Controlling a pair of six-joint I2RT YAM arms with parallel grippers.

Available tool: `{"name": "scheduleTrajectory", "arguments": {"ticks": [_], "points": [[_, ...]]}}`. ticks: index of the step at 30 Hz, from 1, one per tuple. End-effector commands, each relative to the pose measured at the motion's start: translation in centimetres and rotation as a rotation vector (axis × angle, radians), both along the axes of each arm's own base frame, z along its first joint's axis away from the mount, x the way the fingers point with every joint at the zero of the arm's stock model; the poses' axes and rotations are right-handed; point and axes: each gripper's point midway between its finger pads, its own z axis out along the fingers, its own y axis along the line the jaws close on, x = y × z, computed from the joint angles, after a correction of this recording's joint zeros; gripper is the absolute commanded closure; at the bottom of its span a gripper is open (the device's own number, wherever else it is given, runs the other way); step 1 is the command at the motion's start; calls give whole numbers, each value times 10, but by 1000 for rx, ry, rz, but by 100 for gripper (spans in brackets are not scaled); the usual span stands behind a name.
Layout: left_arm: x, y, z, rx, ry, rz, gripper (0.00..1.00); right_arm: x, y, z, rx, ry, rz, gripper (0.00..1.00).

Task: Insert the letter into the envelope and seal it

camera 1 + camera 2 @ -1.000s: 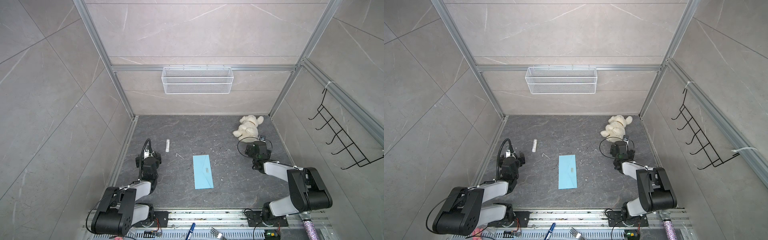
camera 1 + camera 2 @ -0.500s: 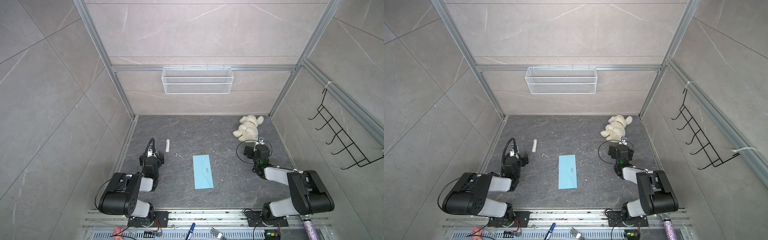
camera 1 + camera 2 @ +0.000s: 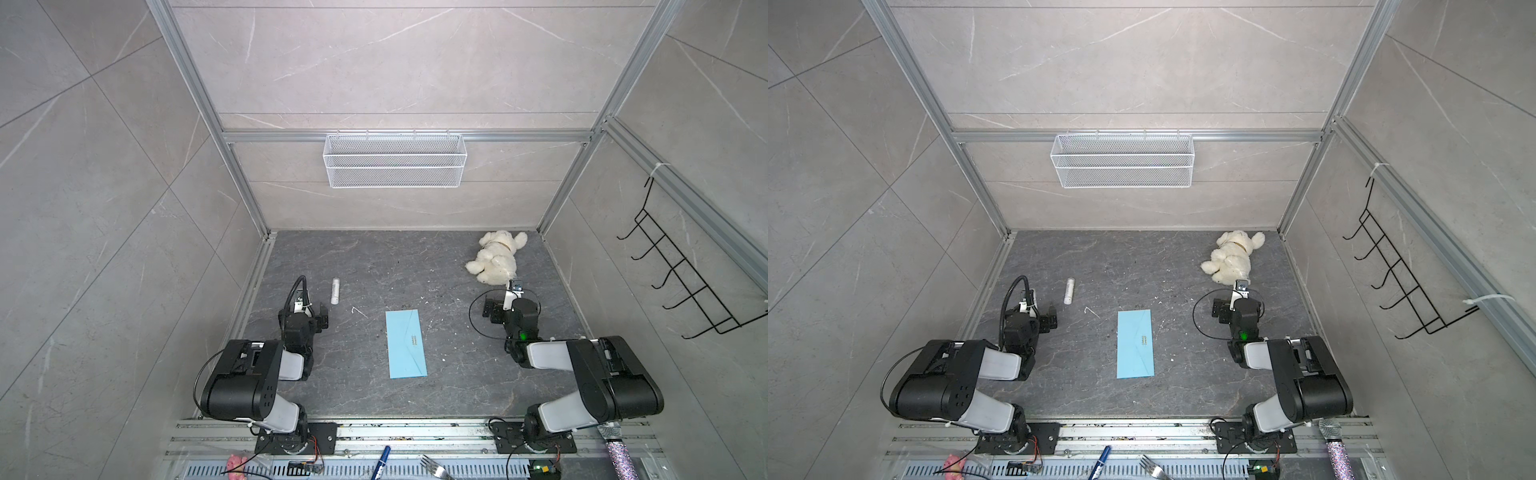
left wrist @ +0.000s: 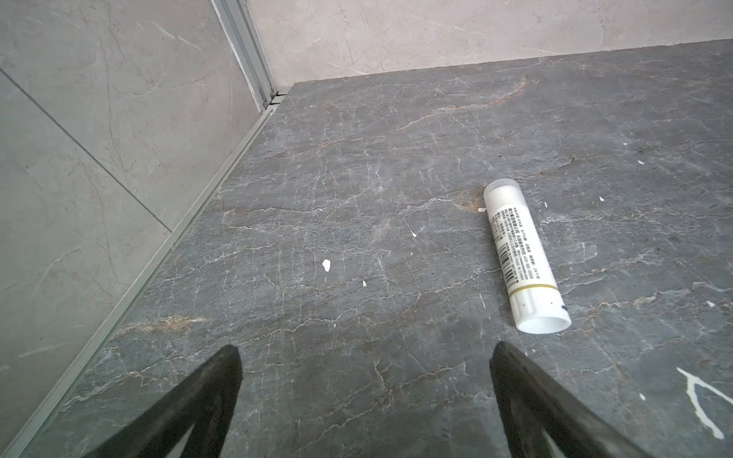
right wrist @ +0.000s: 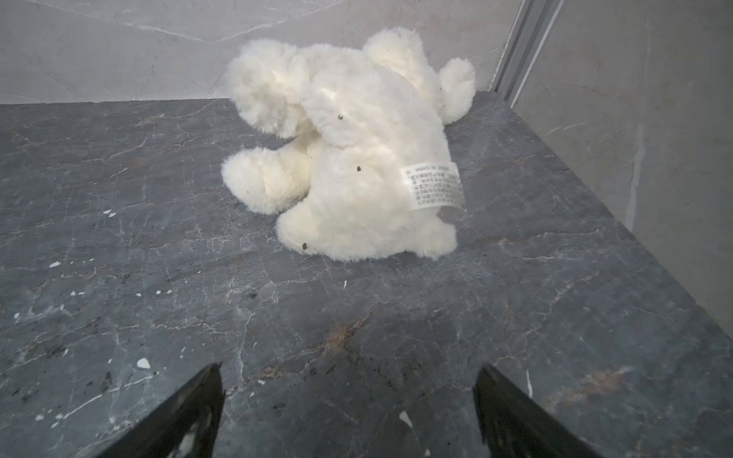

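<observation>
The light blue envelope point(image 3: 405, 349) point(image 3: 1136, 345) lies flat on the dark floor between the two arms, back side up with its small dark print showing and its flap folded down. The letter is not in view. My left gripper point(image 3: 309, 313) point(image 3: 1040, 313) point(image 4: 367, 349) hovers low at the left, open and empty, well apart from the envelope. On the right, my right gripper point(image 3: 505, 305) point(image 3: 1233, 305) point(image 5: 350, 368) is also open with only bare floor between its fingers.
A white glue stick point(image 3: 335, 291) point(image 4: 523, 257) lies just beyond the left gripper. A white plush bear point(image 3: 496, 257) point(image 5: 357, 158) sits ahead of the right gripper near the back right corner. A wire basket point(image 3: 395, 160) hangs on the back wall, a hook rack point(image 3: 681, 282) on the right wall.
Both arms have shifted a little, and the left gripper's jaws have opened slightly wider. The envelope has not moved.
</observation>
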Motion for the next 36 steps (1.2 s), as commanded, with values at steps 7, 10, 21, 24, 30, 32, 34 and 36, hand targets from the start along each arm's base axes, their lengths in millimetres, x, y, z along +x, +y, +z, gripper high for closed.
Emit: {"name": "scheduleTrajectory", "arguments": {"ticks": [7, 10, 21, 24, 30, 32, 34, 36], "points": [[22, 9, 11, -93, 15, 12, 0, 6, 6, 12, -8, -48, 34, 1], [22, 10, 11, -93, 13, 13, 0, 6, 6, 12, -8, -49, 34, 1], [22, 10, 11, -93, 13, 13, 0, 9, 23, 10, -5, -23, 136, 1], [22, 10, 11, -94, 14, 14, 0, 9, 23, 9, -4, -22, 136, 1], [22, 10, 12, -94, 13, 14, 0, 9, 23, 9, -6, -23, 137, 1], [22, 10, 11, -93, 14, 12, 0, 9, 23, 10, -7, -24, 138, 1], [22, 9, 12, -93, 13, 12, 0, 9, 23, 10, -7, -23, 139, 1], [22, 10, 12, -94, 12, 13, 0, 9, 23, 10, -7, -22, 138, 1]]}}
